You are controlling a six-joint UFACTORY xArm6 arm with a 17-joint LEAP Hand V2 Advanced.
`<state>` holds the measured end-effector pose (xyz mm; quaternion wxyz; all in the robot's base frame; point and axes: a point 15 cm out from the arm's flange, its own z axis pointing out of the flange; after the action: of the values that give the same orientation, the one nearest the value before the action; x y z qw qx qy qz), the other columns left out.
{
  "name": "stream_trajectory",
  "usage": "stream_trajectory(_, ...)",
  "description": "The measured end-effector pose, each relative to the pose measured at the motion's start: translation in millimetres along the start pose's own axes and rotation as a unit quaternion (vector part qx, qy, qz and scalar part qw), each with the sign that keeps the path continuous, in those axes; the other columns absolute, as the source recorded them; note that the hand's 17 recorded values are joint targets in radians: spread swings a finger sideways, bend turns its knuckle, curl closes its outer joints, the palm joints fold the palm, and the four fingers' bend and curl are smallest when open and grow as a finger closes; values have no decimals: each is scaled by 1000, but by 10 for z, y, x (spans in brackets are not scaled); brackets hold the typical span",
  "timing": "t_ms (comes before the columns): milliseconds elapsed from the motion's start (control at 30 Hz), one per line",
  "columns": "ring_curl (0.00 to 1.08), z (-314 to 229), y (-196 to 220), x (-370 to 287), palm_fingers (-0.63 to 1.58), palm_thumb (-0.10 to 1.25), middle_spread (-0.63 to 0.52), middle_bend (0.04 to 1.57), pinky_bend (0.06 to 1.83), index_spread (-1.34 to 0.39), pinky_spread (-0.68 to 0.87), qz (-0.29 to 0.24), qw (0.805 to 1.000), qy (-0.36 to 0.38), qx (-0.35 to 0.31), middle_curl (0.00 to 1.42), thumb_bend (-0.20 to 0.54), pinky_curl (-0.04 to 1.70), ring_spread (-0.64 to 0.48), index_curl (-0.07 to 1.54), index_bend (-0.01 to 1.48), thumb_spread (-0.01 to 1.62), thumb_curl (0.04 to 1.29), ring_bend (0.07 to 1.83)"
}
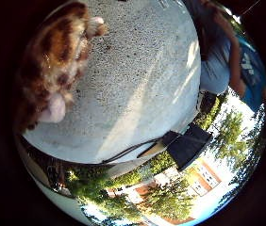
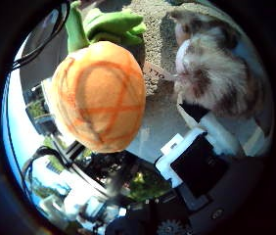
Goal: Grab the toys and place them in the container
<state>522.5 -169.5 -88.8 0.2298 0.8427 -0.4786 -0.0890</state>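
Note:
An orange plush toy point(image 2: 97, 93) with green leaves point(image 2: 109, 24) fills much of the right thumb side palm view, close to the palm, its leaves against the grey ground. A brown and white furry plush toy point(image 2: 211, 69) lies beside it on the ground, right next to white and black parts of my hand point(image 2: 202, 157). The right little finger side palm view shows a brown spotted plush toy point(image 1: 53, 56) close by at the picture's edge, over the grey ground point(image 1: 138, 75). I cannot tell whether my hand grips either toy.
A black box-like thing point(image 1: 188, 148) stands past the edge of the grey ground. A person point(image 1: 223, 52) is at the far side of the ground. Trees and a brick building point(image 1: 204, 174) lie beyond.

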Motion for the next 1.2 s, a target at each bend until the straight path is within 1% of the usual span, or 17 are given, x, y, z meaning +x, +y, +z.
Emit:
stream_trajectory(67,334,21,19,11,258,795,-27,184,228,-182,391,4,1000,-1,-2,360,-27,253,217,307,184,1080,396,240)
stream_trajectory(167,343,36,58,17,330,796,-32,184,245,-175,388,5,1000,-4,-7,360,-28,252,220,299,159,1080,396,291)
stream_trajectory(267,369,57,160,55,502,796,-44,201,304,-169,385,6,1000,-3,-21,368,-28,255,214,289,149,1080,395,396)
stream_trajectory(333,425,70,221,64,808,794,-72,319,355,-207,369,9,1000,-5,-30,415,-29,260,175,259,101,1080,396,615)
stream_trajectory(367,450,73,255,66,876,796,-81,376,410,-227,367,9,999,-6,-35,443,-28,276,164,232,70,1080,395,696)
stream_trajectory(400,499,63,277,73,881,798,-92,438,438,-251,365,9,999,-6,-38,479,-27,297,148,216,64,1083,395,790)
stream_trajectory(433,524,58,309,83,873,799,-98,467,455,-263,362,11,999,-7,-41,498,-27,311,139,209,65,1084,395,834)
stream_trajectory(533,661,49,438,127,781,802,-138,660,520,-343,344,20,998,-14,-51,619,-27,377,78,140,84,1087,394,1079)
stream_trajectory(567,675,40,489,153,765,802,-145,690,533,-355,341,24,998,-17,-53,639,-27,387,69,125,86,1087,394,1106)
stream_trajectory(667,742,-1,575,156,824,824,-183,845,700,-445,344,26,998,-20,-57,747,-21,465,20,48,167,1089,400,1228)
stream_trajectory(767,782,-84,712,129,929,871,-212,922,960,-538,340,29,998,-25,-58,833,-10,586,-24,-7,221,1092,413,1259)
stream_trajectory(833,802,-151,820,109,977,926,-224,962,1092,-602,330,33,997,-28,-56,880,5,662,-45,-22,262,1115,431,1264)
stream_trajectory(933,828,-311,1020,71,978,973,-235,1005,1199,-679,307,44,997,-36,-48,933,10,749,-66,-22,318,1156,454,1267)
stream_trajectory(1000,842,-468,1132,40,963,991,-240,1026,1237,-722,292,51,997,-40,-38,961,9,792,-79,-21,355,1175,468,1272)
stream_trajectory(1067,858,-692,1213,-38,944,1004,-245,1044,1268,-778,276,52,998,-38,-27,992,3,837,-93,-19,405,1194,485,1286)
stream_trajectory(1200,881,-1292,1263,-257,908,1019,-247,1072,1299,-866,251,34,999,-7,4,1037,-7,897,-111,-18,492,1211,514,1306)
